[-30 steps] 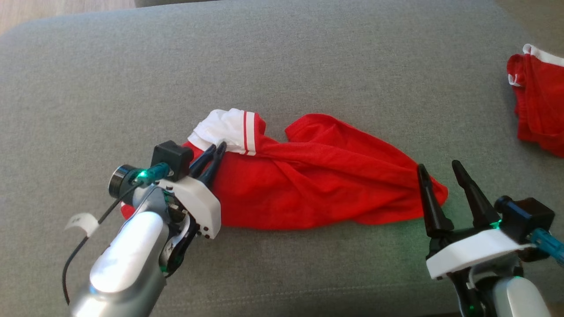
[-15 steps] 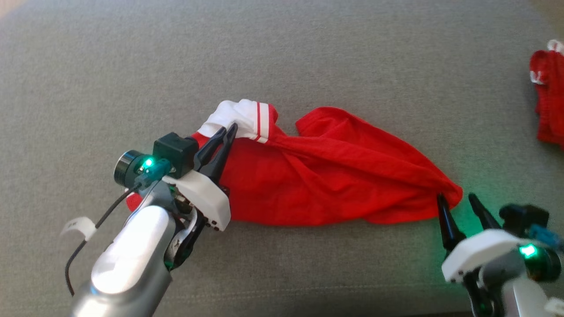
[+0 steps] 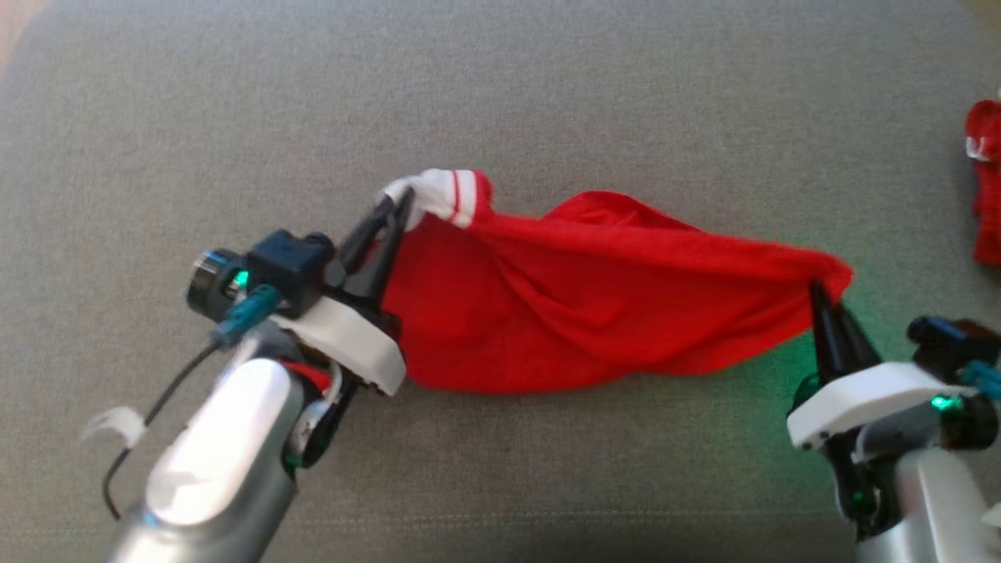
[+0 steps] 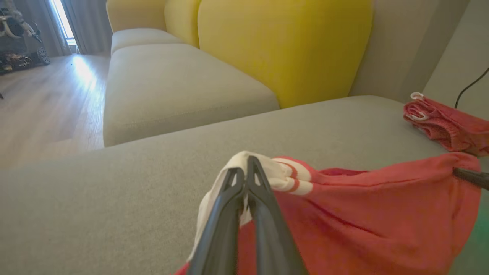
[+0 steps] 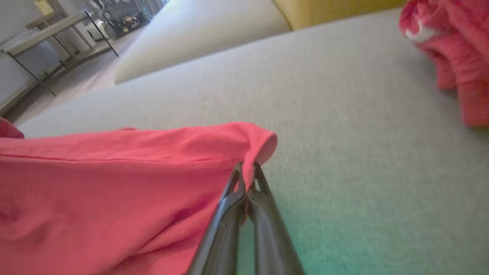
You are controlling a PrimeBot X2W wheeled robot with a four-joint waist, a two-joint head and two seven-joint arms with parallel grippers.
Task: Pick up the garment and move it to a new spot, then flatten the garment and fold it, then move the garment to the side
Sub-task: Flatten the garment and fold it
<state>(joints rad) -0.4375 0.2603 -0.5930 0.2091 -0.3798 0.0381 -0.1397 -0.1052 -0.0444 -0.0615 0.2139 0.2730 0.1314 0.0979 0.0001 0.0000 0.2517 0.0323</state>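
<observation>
We have the red garment (image 3: pixel 594 297) strung between both grippers over the middle of the grey cushion (image 3: pixel 547 94). Its top edge is pulled into a line, and the belly sags and looks to rest on the cushion toward the near edge.

The left gripper (image 3: pixel 395 207) is clamped on the white striped band (image 3: pixel 446 191) at the garment's left end. The left wrist view shows the fingers pressed together with white cloth pinched between them. The right gripper (image 3: pixel 819 293) is clamped on the red corner at the right end. The right wrist view shows a small flap of hem poking above the closed tips.

Handling, our judgement: thin, light, soft cloth with no stiffness. It drapes and wrinkles at once and is not fragile. On the woven cushion we expect it to drag rather than slide. Corners and hems are the places to take hold, and the band looks thicker, so it is the safer pinch. The right pinch looks shallow, hem edge only, and could slip if the cloth is pulled tauter.

A second red garment (image 3: pixel 987 188) lies at the cushion's right edge, well apart from ours. A yellow backrest (image 4: pixel 282 46) stands behind the far edge.

Writing: none we can read, and no logo shows on the garment. A white tag (image 3: pixel 113 422) hangs on the left arm's cable, too blurred to read.
</observation>
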